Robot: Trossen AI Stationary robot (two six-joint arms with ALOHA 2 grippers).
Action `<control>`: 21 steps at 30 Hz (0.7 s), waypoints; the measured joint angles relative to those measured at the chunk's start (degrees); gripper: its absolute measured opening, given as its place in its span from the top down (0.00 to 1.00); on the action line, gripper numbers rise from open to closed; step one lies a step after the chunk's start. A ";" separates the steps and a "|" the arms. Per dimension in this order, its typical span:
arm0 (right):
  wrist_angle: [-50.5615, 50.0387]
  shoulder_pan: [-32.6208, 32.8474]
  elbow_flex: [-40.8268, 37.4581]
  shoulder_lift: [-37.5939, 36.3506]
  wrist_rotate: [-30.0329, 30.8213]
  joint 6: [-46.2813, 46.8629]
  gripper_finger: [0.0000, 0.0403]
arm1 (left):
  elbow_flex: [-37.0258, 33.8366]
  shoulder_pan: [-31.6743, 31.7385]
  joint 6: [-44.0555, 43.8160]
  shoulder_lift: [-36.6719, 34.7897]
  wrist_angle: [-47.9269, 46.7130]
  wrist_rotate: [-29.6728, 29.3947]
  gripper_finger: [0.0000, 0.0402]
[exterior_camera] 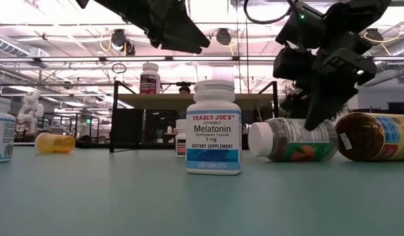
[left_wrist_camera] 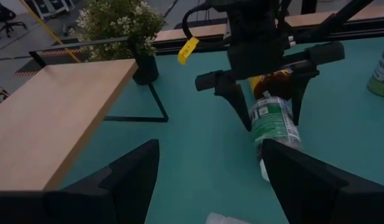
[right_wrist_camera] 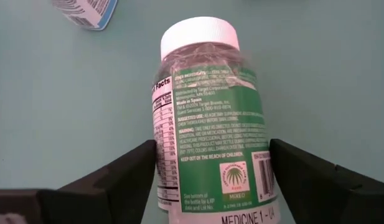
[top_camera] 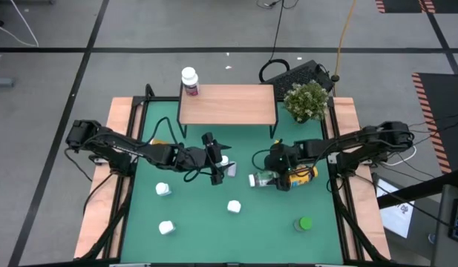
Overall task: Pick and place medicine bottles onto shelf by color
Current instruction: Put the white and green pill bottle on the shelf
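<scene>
The shelf [top_camera: 227, 105] stands at the table's far side, and one white-capped, red-labelled bottle [top_camera: 189, 81] stands upright on its left end. My right gripper [right_wrist_camera: 213, 183] is open and low over a clear, green-labelled bottle [right_wrist_camera: 210, 118] that lies on its side on the table. Its fingers stand on either side of the bottle's body. An amber bottle [top_camera: 303, 176] lies just right of it. My left gripper [left_wrist_camera: 210, 180] is open, empty and raised beside a small white bottle [top_camera: 227, 165]. A Melatonin bottle [exterior_camera: 213, 128] stands upright nearer. My right gripper straddles the lower body [right_wrist_camera: 210, 186] of the green-labelled bottle from above, fingers across its length. Whether the fingers [right_wrist_camera: 117, 180] touch its sides I cannot tell. The bottle lies on the table, white cap [right_wrist_camera: 201, 37] pointing toward the table's left.
Two more white bottles [top_camera: 162, 189] [top_camera: 166, 228] sit at the near left, and a green one [top_camera: 303, 223] at the near right. An orange bottle [exterior_camera: 54, 143] lies on its side at the left. A potted plant [top_camera: 306, 100] stands right of the shelf.
</scene>
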 joint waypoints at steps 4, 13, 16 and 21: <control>-0.30 0.03 -0.07 0.02 -1.82 0.20 0.19 | 0.00 0.00 0.01 0.00 -0.07 0.00 0.29; -1.50 0.09 -0.39 -0.17 -1.71 -2.51 0.23 | 0.00 -0.02 -0.19 0.02 -1.25 0.00 0.29; -0.71 -0.05 -0.37 -0.15 -1.72 -3.32 0.27 | 0.00 -0.13 -0.23 0.02 -0.96 0.00 0.29; 2.53 -0.18 -0.42 -2.52 -2.69 -5.24 0.27 | 0.00 -0.15 -0.16 0.02 -0.93 0.00 0.29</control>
